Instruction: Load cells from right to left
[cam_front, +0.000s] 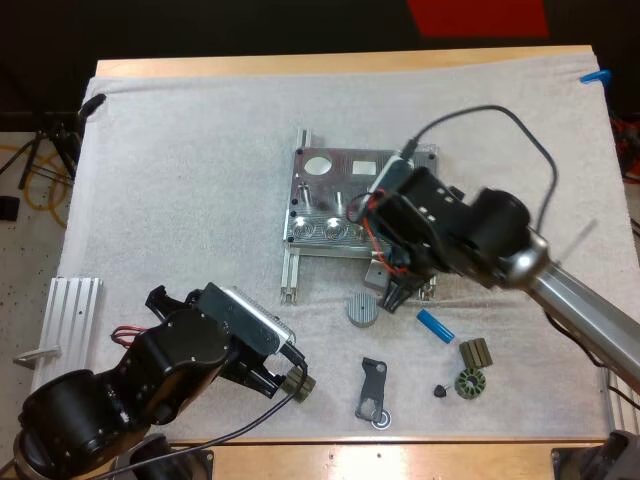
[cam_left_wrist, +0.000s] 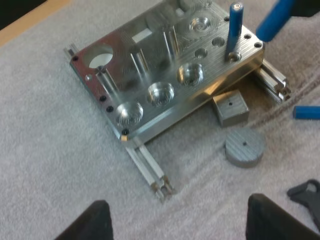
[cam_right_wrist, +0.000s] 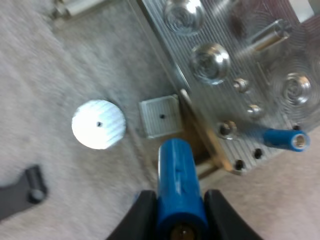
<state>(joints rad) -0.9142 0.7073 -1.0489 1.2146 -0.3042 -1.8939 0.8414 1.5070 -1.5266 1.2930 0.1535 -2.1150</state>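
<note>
The metal fixture (cam_front: 335, 205) lies mid-mat, with one blue cylinder (cam_left_wrist: 234, 25) standing upright in a hole at its corner. My right gripper (cam_front: 400, 292) hovers just off that corner, shut on a second blue cylinder (cam_right_wrist: 177, 182), which its fingers (cam_right_wrist: 143, 212) press from both sides. This held cylinder (cam_left_wrist: 275, 20) hangs beside the standing one (cam_right_wrist: 282, 138). A third blue cylinder (cam_front: 435, 325) lies on the mat. My left gripper (cam_front: 288, 375) is open near the mat's front edge, its fingers (cam_left_wrist: 97, 220) wide apart and facing the fixture (cam_left_wrist: 170, 75).
A grey disc (cam_front: 362, 310) and a grey square block (cam_left_wrist: 231, 107) sit just in front of the fixture. A dark bracket (cam_front: 372, 390), a small dark part (cam_front: 440, 390) and two stator-like parts (cam_front: 470, 383) lie front right. An aluminium rail (cam_front: 70, 315) lies far left.
</note>
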